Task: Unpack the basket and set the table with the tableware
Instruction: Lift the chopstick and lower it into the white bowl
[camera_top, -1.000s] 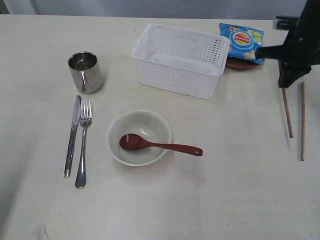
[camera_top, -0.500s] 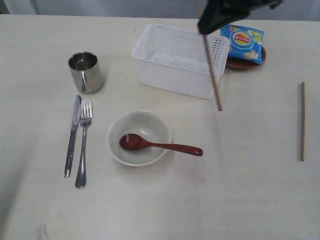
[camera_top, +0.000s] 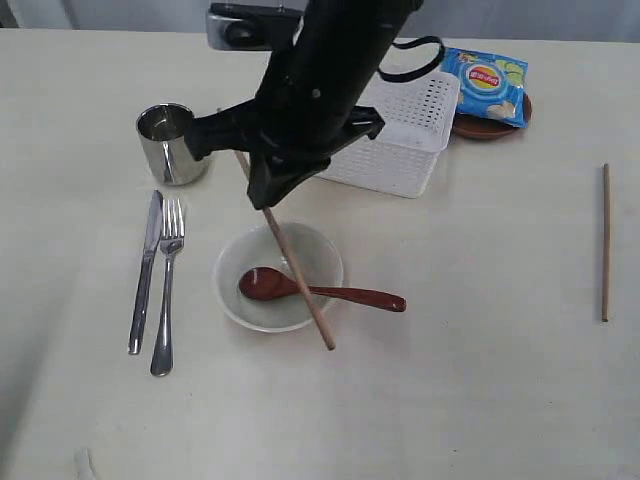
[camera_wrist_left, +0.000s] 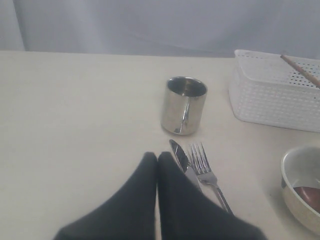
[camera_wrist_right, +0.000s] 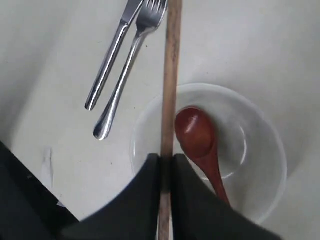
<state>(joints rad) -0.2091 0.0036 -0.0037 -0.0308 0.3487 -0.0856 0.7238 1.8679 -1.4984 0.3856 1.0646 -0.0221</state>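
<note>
The right tool (camera_wrist_right: 165, 161) has its two fingers pinched tight on one brown chopstick (camera_wrist_right: 171, 75), gripping it partway along so that a length sticks out on either side. In the exterior view this tool (camera_top: 263, 203) has reached across the middle and hangs over the cream bowl (camera_top: 320, 262), with the held chopstick slanting down across the bowl. Its lower tip ends just past the rim; it may be touching the worktop (camera_top: 480, 390), but the view does not settle that. The reddish-brown spoon (camera_top: 350, 296) lies with its head in the bowl and its handle over the rim.

The left tool (camera_wrist_left: 158, 159) is closed with nothing in it, well above the worktop, facing the knife (camera_wrist_left: 180, 157) and fork (camera_wrist_left: 205, 167), which lie side by side left of the bowl. The steel cup (camera_top: 170, 143) stands behind them. The white basket (camera_top: 400, 150) sits behind the bowl, partly hidden by the arm. Right of it, a blue chip bag (camera_top: 485, 85) rests on the dark plate (camera_top: 480, 131). The second chopstick (camera_top: 605, 240) lies alone at the far right.
</note>
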